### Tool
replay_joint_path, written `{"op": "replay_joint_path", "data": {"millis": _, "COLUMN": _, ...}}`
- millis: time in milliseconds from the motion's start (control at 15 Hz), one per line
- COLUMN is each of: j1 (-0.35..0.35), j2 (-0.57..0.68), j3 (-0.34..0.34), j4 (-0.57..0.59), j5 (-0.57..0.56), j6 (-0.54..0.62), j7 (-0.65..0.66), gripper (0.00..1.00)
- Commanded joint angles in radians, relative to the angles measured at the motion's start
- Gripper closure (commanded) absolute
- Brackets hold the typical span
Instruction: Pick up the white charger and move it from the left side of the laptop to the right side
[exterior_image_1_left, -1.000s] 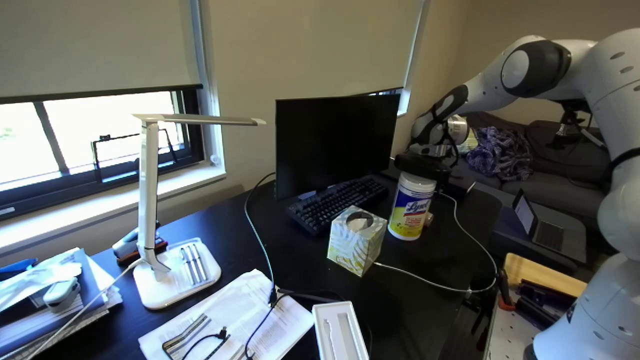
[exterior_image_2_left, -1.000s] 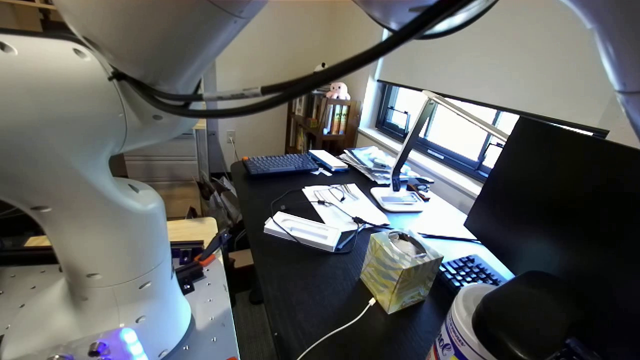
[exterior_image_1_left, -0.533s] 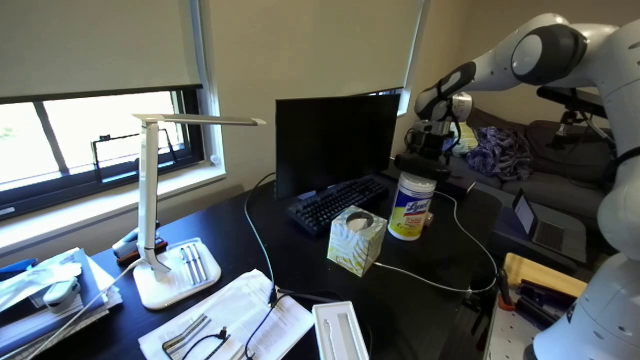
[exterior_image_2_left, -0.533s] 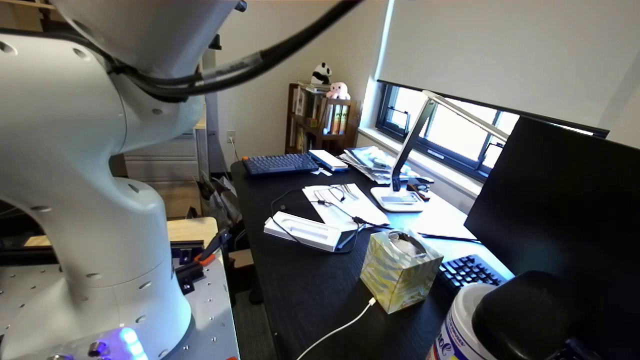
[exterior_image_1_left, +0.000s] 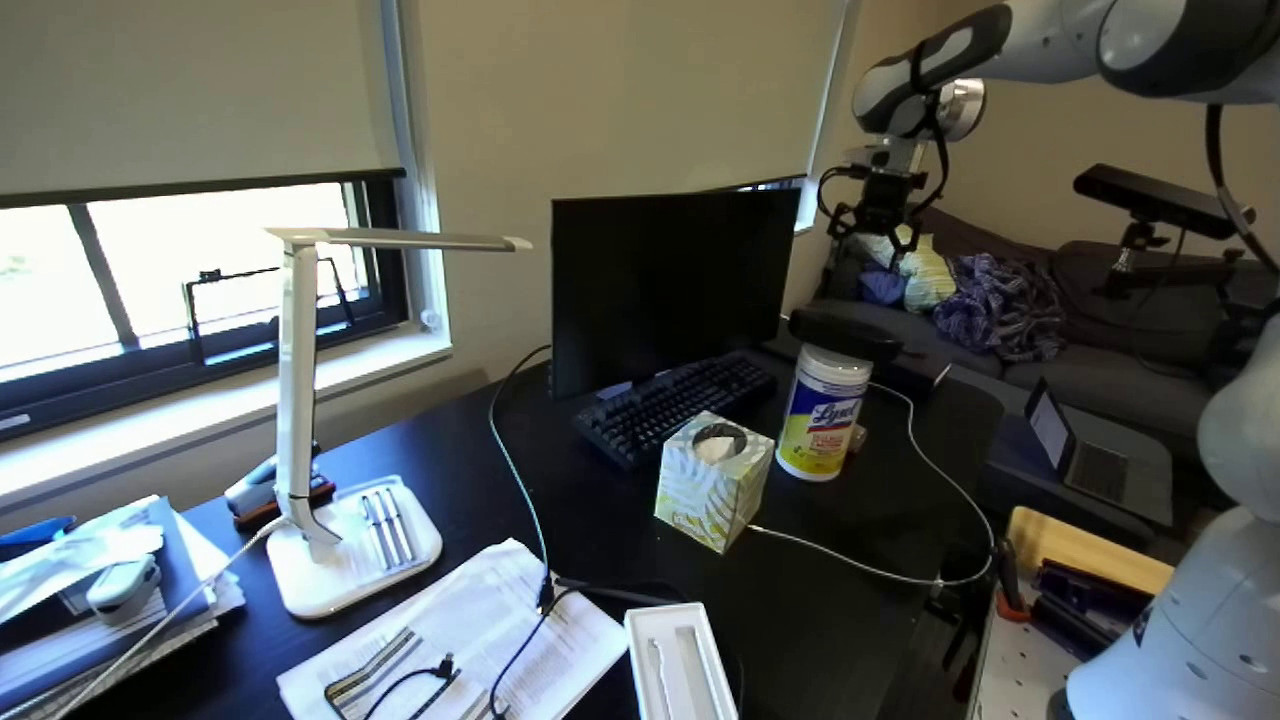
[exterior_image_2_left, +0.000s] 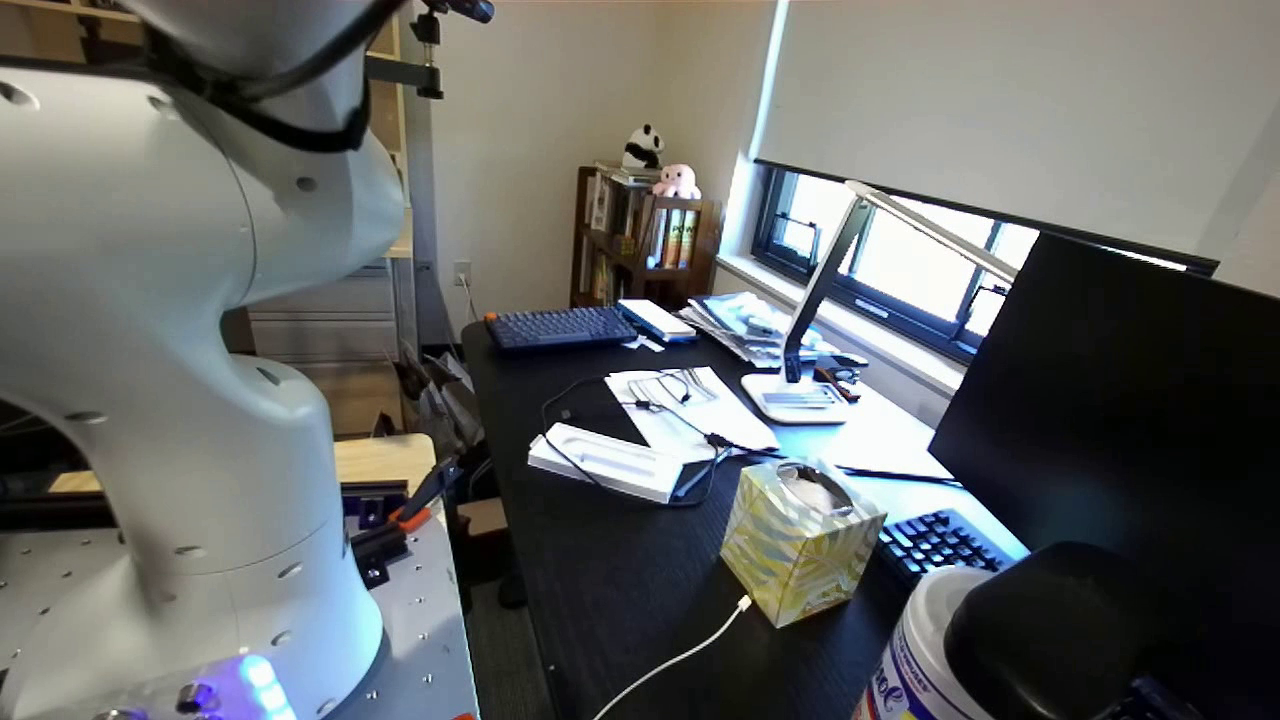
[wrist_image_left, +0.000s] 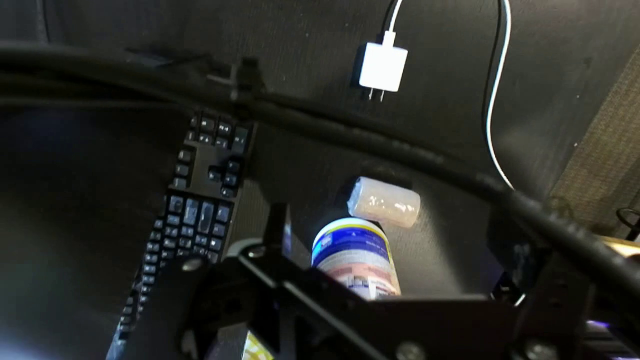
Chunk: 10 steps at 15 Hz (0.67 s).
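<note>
The white charger (wrist_image_left: 383, 66) lies on the dark desk in the wrist view, its prongs toward the gripper and a white cable plugged into its far end. I cannot make out the charger in either exterior view; the white cable (exterior_image_1_left: 925, 455) runs behind the canister. My gripper (exterior_image_1_left: 872, 238) is open and empty, raised above the desk's far end, apart from the charger. In the wrist view its fingers stand wide apart. A laptop (exterior_image_1_left: 1098, 470) sits open beyond the desk, near the couch; a black monitor (exterior_image_1_left: 680, 290) stands on the desk.
A Lysol canister (exterior_image_1_left: 822, 415) stands below the gripper, with a dark object (exterior_image_1_left: 845, 335) at its lid and a translucent roll (wrist_image_left: 385, 201) beside it. A tissue box (exterior_image_1_left: 714, 480), keyboard (exterior_image_1_left: 675, 410), lamp (exterior_image_1_left: 297, 390), papers (exterior_image_1_left: 455, 630) and white box (exterior_image_1_left: 680, 665) share the desk.
The arm has risen and drawn back, lifting the gripper from behind the dark object and canister into clear view. The charger's cable behind the canister shifted slightly early on; desk objects stayed put.
</note>
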Motion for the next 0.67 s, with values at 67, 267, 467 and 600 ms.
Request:
{"op": "replay_joint_path", "data": {"millis": 67, "j1": -0.092, "j2": -0.122, "j3": 0.216, "j4": -0.027, "j5": -0.092, "j6": -0.078, "j7": 0.000, "gripper": 0.00}}
{"op": "replay_joint_path", "data": {"millis": 267, "j1": -0.182, "j2": -0.128, "j3": 0.461, "j4": -0.019, "j5": -0.189, "j6": -0.108, "j7": 0.001, "gripper": 0.00}}
{"op": "replay_joint_path", "data": {"millis": 467, "j1": -0.267, "j2": -0.120, "j3": 0.692, "j4": -0.067, "j5": -0.273, "j6": -0.073, "j7": 0.002, "gripper": 0.00}}
{"op": "replay_joint_path", "data": {"millis": 600, "j1": -0.334, "j2": -0.130, "j3": 0.847, "j4": -0.152, "j5": -0.333, "j6": -0.035, "j7": 0.002, "gripper": 0.00}}
